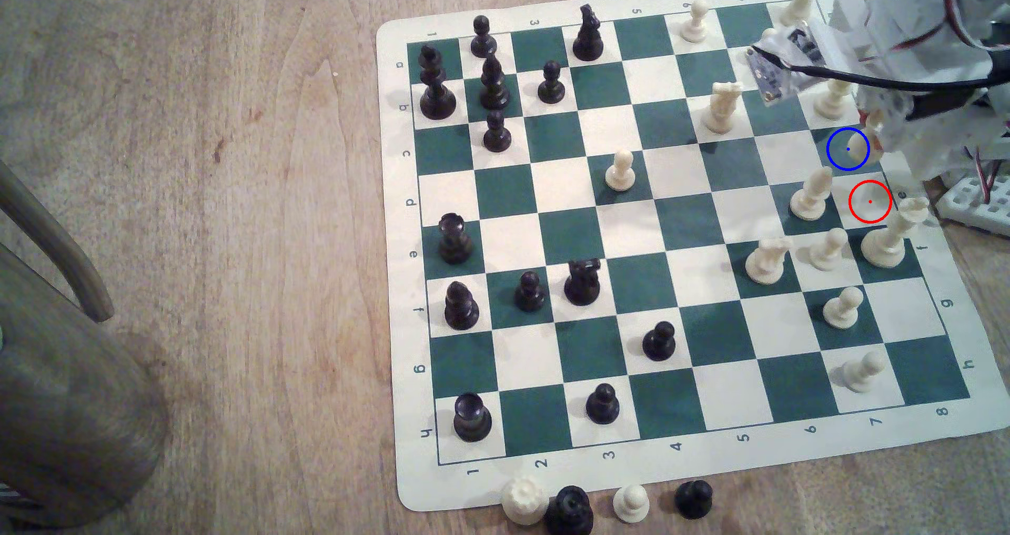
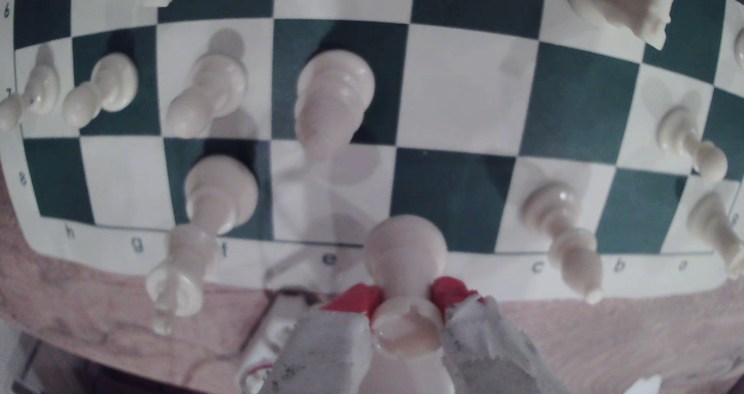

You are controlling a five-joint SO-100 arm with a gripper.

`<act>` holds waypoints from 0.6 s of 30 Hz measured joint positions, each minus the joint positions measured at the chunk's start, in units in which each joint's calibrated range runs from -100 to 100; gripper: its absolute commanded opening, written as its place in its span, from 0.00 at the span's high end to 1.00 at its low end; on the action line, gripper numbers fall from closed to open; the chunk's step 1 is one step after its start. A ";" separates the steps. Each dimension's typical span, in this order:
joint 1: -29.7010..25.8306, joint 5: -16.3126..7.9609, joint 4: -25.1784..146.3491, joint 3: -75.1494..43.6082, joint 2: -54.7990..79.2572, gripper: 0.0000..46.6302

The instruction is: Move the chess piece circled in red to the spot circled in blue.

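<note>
A cream-white rook (image 2: 404, 257), stout with a round base and a chipped ring-shaped top, is pinched between the red-tipped fingers (image 2: 356, 297) of the tool (image 2: 406, 297). In the wrist view it hangs over the board's lettered edge (image 2: 503, 265), between the letters e and c. In the exterior view the white arm (image 1: 918, 54) covers most of the rook beside the blue-ringed dark green square (image 1: 847, 149). The red-ringed white square (image 1: 870, 202) lies bare. The wrist view is blurred, so the neighbouring cream pieces look soft.
</note>
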 measured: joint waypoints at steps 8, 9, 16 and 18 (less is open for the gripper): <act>5.90 2.64 -2.71 0.00 3.10 0.99; 6.42 2.78 -2.71 0.00 3.27 0.99; 8.19 3.52 -5.18 0.00 5.78 0.99; 8.63 3.52 -7.57 0.00 6.62 0.99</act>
